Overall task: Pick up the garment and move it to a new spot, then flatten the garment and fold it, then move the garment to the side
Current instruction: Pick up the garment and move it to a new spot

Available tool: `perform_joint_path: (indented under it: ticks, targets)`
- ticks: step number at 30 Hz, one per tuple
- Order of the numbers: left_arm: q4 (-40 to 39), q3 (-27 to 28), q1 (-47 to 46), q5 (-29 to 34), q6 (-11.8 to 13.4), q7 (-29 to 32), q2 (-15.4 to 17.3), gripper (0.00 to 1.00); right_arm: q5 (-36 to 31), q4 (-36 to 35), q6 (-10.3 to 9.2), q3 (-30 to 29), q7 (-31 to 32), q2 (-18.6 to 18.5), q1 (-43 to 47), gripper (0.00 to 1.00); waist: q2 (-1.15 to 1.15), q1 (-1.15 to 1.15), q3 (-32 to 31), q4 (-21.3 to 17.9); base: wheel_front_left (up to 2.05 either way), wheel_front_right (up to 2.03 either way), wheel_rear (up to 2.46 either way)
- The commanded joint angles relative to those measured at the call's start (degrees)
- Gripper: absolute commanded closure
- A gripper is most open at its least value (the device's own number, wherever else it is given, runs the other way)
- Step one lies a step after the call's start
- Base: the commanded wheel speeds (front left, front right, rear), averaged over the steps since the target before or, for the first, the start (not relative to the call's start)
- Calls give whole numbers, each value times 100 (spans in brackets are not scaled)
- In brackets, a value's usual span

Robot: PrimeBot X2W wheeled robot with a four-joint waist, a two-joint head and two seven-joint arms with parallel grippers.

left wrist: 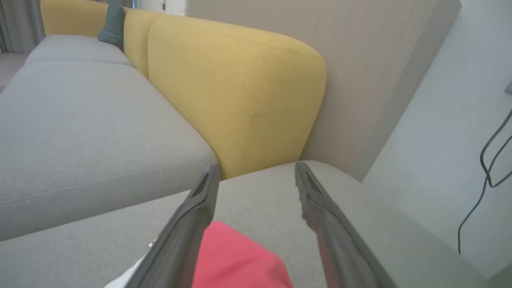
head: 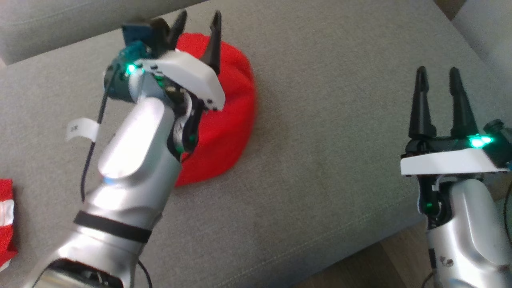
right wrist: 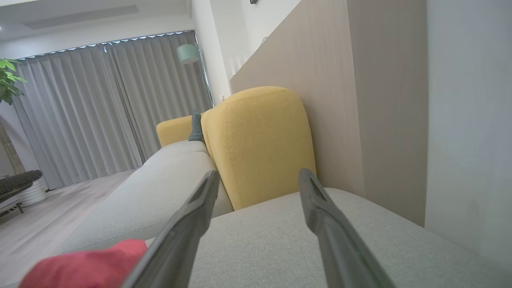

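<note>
Holds left gripper (head: 199, 17) spread wide above red garment (head: 232, 120), upper left of frame; holds right gripper (head: 437, 73) also wide, empty, at right.

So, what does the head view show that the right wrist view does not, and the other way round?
Head view: the left end effector, open, over the red garment, and a red-and-white cloth at the left edge. Right wrist view: a yellow backrest, grey curtains and a plant. Shared: the red garment, the grey seat and the open right end effector.
</note>
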Motion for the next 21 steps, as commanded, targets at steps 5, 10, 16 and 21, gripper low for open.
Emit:
perform_joint_path:
  ticks: [5,10,16,21]
  targets:
    - [1,324,-429,-26,-157,-464,370,0,-33,-233,-4,-6,-61,-22,-113,0,0,0,-95,406,0,0,0]
    - [-105,479,-95,58,-215,-759,968,0,-130,-223,-4,-47,-61,-22,52,0,0,0,-310,1095,0,0,0]
    - [-579,517,1032,69,-234,-981,1358,0,-306,-117,-4,-22,-61,-22,323,0,0,0,-588,2006,0,0,0]
    - [-1204,666,2249,-29,-110,-1075,1279,0,-358,16,-4,79,-61,-22,532,0,0,0,-760,2565,0,0,0]
